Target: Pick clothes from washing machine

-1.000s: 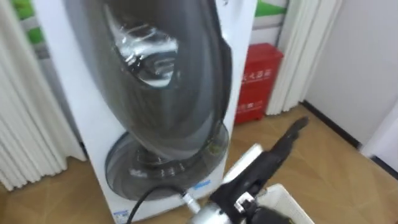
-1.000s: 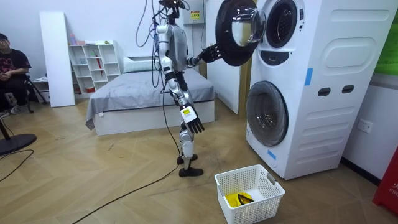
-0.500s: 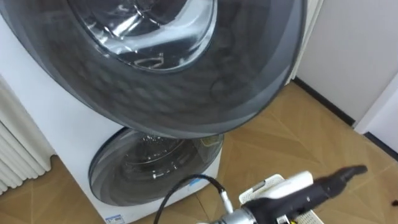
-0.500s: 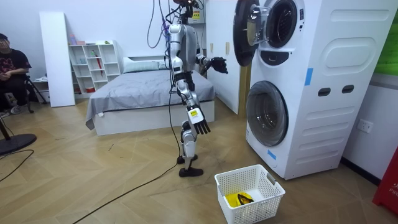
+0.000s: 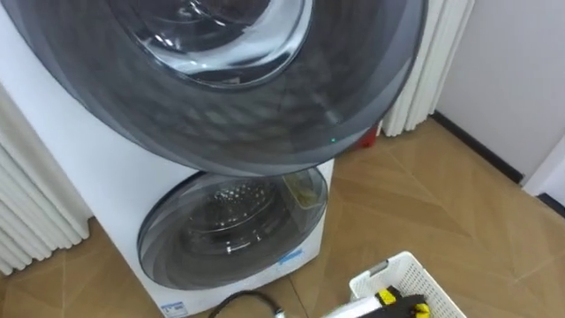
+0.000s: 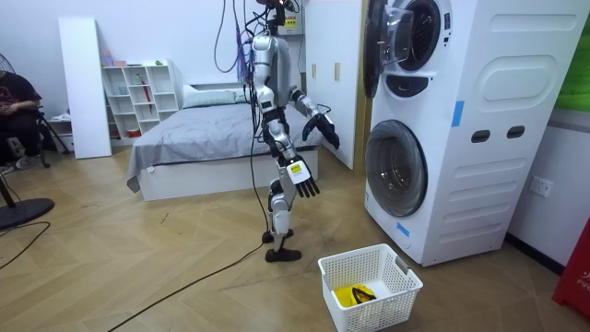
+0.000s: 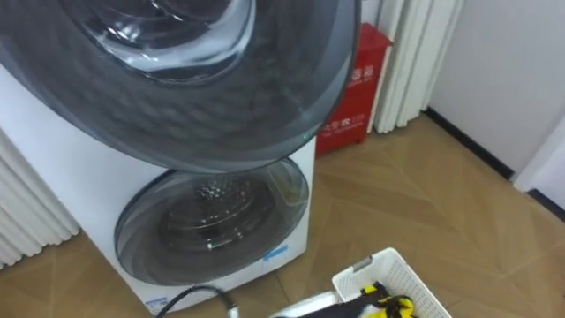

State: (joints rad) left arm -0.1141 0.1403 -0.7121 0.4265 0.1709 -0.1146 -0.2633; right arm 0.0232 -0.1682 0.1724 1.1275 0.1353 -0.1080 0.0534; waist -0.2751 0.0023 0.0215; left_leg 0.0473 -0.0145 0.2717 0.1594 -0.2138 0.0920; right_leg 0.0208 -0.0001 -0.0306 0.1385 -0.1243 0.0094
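Room view: we see the upper washer door swung open to free the drum. The left hand, lifted, and the right hand, low, are spread and empty. A yellow garment lies in the laundry basket waiting below.

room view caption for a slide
Robot stands by stacked washers, upper door open, left hand and right hand empty; yellow garment lies in white basket.
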